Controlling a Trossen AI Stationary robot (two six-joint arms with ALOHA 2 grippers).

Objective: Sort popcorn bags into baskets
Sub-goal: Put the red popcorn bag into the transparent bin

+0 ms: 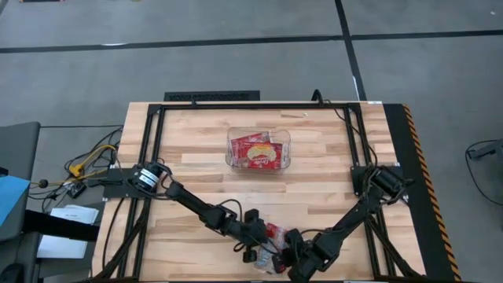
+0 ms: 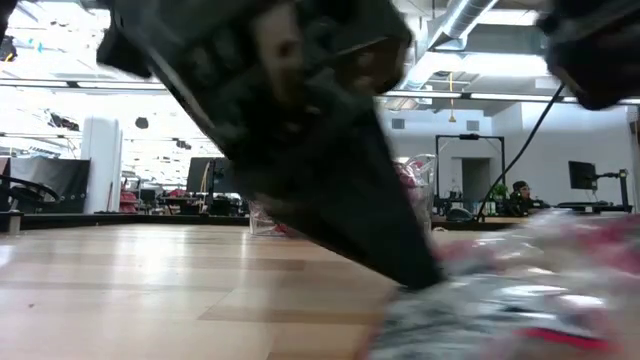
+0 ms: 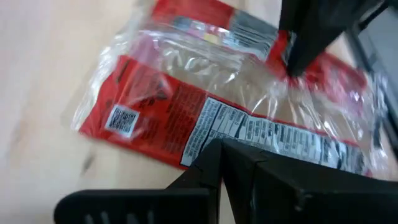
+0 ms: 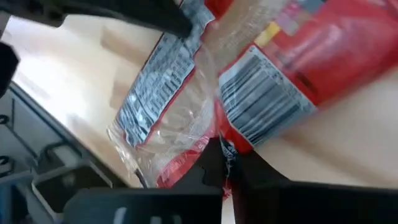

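The clear bin [image 1: 258, 149] sits mid-table holding red popcorn bags [image 1: 256, 152]. Well apart from it, at the table's near edge, both grippers meet over a single packet. The right gripper [image 4: 225, 163] seems clenched on the packet's edge [image 4: 273, 93]. The left gripper [image 1: 250, 253] is clenched.

bins: 1 clear bin [image 1: 233, 143] | popcorn bags inside [image 1: 258, 152]: 2 | arms: 2
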